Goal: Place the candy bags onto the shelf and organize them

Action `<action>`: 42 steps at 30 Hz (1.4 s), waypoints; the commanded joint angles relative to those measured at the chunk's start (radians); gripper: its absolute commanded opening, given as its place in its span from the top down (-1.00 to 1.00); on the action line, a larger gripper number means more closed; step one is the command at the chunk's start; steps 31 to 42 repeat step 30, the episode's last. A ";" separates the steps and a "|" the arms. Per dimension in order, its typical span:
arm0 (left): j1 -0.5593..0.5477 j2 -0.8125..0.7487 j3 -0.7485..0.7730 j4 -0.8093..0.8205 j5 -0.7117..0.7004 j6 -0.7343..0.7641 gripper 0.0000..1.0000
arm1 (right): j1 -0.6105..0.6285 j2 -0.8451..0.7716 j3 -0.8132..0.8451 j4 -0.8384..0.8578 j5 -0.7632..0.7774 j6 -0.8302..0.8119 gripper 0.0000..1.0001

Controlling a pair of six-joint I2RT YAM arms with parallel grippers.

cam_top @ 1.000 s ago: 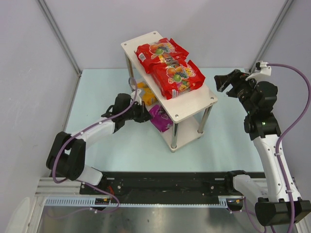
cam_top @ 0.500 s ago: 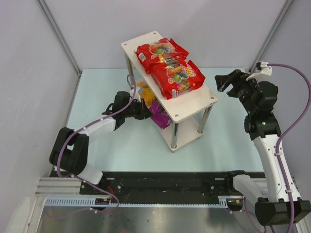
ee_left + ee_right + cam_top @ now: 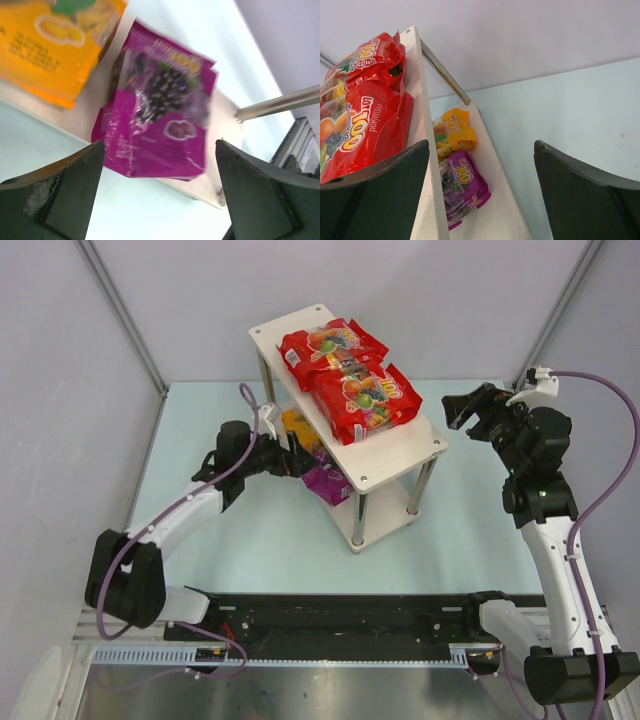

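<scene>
The shelf (image 3: 425, 447) stands mid-table. Two red candy bags (image 3: 331, 347) (image 3: 366, 400) lie side by side on its top board. On the lower board (image 3: 223, 150) lie an orange-yellow bag (image 3: 50, 45) and a purple bag (image 3: 160, 105), whose near edge slightly overhangs the board. My left gripper (image 3: 298, 462) is open at the shelf's left side, just short of the purple bag (image 3: 327, 481), with nothing between its fingers. My right gripper (image 3: 463, 410) hangs open and empty to the right of the shelf, looking at both tiers (image 3: 427, 145).
Grey walls close in the pale table (image 3: 230, 540) on the left, back and right. A slim metal leg (image 3: 280, 102) of the shelf stands just past the purple bag. A black rail (image 3: 340, 615) runs along the near edge by the arm bases.
My left gripper was shut on the purple bag and has opened, leaving the bag on the lower board. The left arm has risen slightly. The right arm has not moved.
</scene>
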 commanded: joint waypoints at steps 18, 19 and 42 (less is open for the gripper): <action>0.008 -0.719 -0.057 -0.580 -0.698 -0.109 -0.99 | -0.055 -0.038 0.003 -0.093 0.314 0.072 -0.99; 0.008 -0.732 -0.054 -0.594 -0.715 -0.112 -1.00 | -0.057 -0.036 0.003 -0.095 0.314 0.075 -0.99; 0.008 -0.898 -0.045 -0.674 -0.832 -0.085 -0.99 | -0.066 -0.045 0.003 -0.099 0.325 0.051 -0.99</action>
